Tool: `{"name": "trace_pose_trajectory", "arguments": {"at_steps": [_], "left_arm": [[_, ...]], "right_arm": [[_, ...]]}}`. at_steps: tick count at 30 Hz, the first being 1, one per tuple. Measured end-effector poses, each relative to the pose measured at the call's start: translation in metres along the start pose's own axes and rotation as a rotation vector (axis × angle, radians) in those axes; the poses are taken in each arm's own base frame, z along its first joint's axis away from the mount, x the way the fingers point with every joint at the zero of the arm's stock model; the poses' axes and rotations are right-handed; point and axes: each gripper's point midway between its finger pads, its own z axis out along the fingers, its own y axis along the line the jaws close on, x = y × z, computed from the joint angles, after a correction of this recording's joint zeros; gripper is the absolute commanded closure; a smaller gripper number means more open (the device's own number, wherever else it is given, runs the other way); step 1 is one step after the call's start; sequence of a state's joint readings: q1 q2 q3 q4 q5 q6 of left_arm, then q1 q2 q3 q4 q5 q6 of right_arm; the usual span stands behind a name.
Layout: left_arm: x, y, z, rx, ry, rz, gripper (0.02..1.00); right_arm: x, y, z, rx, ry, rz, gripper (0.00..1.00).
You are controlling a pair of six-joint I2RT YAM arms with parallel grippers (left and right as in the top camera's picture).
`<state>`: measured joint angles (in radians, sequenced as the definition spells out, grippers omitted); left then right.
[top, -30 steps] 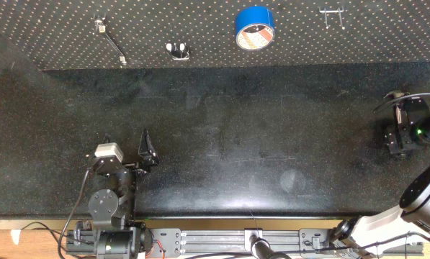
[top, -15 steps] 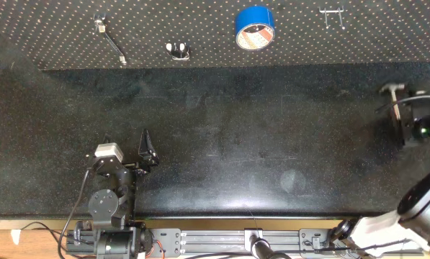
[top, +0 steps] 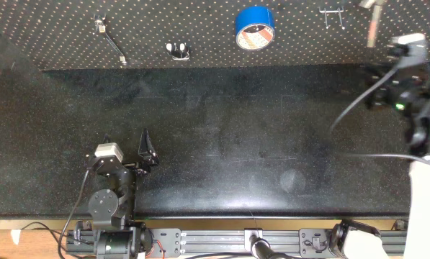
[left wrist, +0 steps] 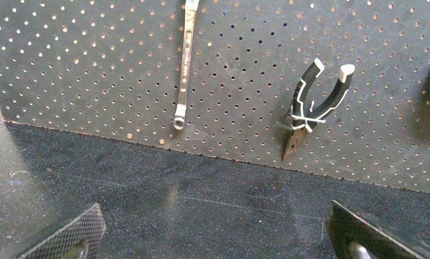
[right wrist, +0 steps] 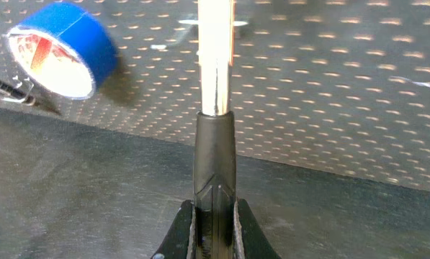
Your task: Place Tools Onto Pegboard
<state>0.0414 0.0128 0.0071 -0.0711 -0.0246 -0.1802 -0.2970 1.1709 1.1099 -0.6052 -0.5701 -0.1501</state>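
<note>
My right gripper (top: 384,52) is shut on the black grip of a hammer (right wrist: 215,180), holding it off the table at the far right. The hammer's (top: 371,26) metal shaft points up at the pegboard (top: 200,21), close to a bare double hook (top: 332,16). In the right wrist view the shaft crosses in front of that hook (right wrist: 240,24). On the board hang a wrench (top: 111,40), pliers (top: 177,50) and a blue tape roll (top: 254,27). My left gripper (top: 147,150) stands open and empty over the table's near left, facing the wrench (left wrist: 186,65) and pliers (left wrist: 312,108).
The black tabletop (top: 236,129) stretches between the two arms with nothing lying on it. The pegboard's lower edge meets the table along the back. The blue tape roll (right wrist: 60,54) hangs beside the hammer's line.
The right arm has raised the hammer from low at the table's right edge and swung it up towards the pegboard near the hook. The left arm has kept still.
</note>
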Motion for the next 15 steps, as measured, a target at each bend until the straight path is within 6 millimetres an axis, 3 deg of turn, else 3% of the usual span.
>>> {"name": "trace_pose_trajectory", "arguments": {"at_steps": [5, 8, 15], "left_arm": [[0.0, 0.0, 0.0, 0.0, 0.0, 0.0, 0.023], [0.0, 0.0, 0.0, 0.0, 0.0, 0.0, 0.023], [0.0, 0.0, 0.0, 0.0, 0.0, 0.0, 0.023]], "right_arm": [[0.001, 0.035, 0.045, -0.006, 0.052, -0.049, 0.928], [0.006, 0.028, 0.061, 0.037, 0.08, -0.023, 0.928], [0.02, 0.013, 0.072, 0.098, 0.136, 0.021, 0.925]]}}
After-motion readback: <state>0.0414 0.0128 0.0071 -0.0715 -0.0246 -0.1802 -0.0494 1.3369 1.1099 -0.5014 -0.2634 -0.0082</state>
